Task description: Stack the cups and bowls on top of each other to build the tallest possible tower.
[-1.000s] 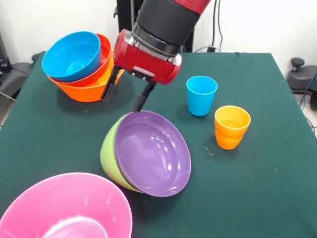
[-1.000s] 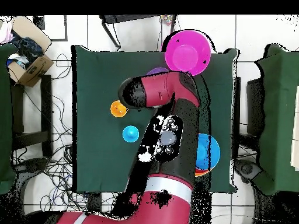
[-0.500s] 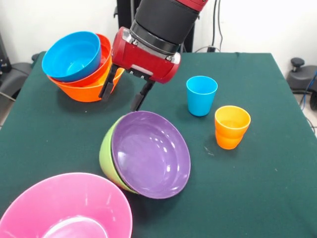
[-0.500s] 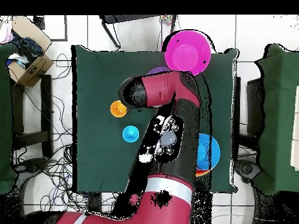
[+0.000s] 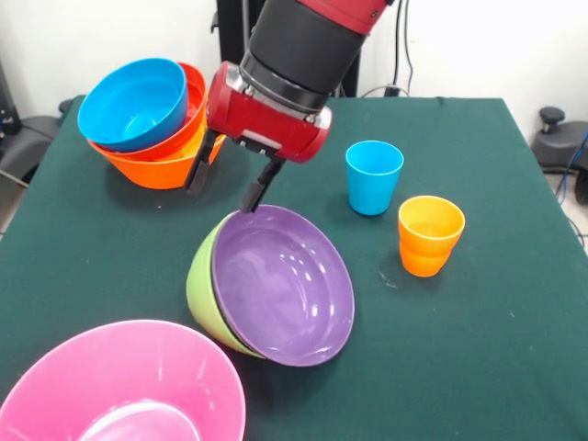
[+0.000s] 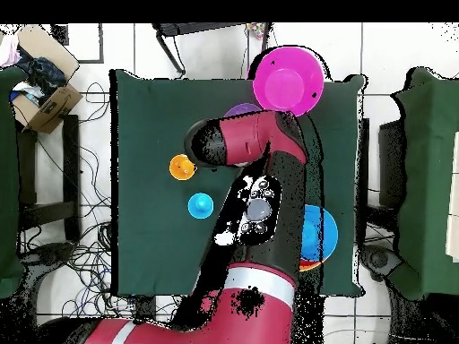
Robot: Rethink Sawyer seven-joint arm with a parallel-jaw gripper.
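My pincer (image 5: 225, 189) is open, empty, dipped back to the purple bowl's (image 5: 285, 285) 11 o'clock rim. Bowl, nested tilted in the green bowl (image 5: 204, 285), shifted slightly; not gripped yet.

The table (image 5: 478, 349) is covered in dark green cloth. At far left a blue bowl (image 5: 133, 103) sits in an orange bowl (image 5: 156, 165). In the middle, a purple bowl (image 5: 285, 285) sits in a lime-green bowl (image 5: 202, 285). Nearest is a pink bowl (image 5: 129, 386). To the right stand a blue cup (image 5: 374, 176) and an orange cup (image 5: 430, 235). The arm (image 5: 303, 46) is black and red, with a red wrist and a black gripper (image 5: 225, 179).
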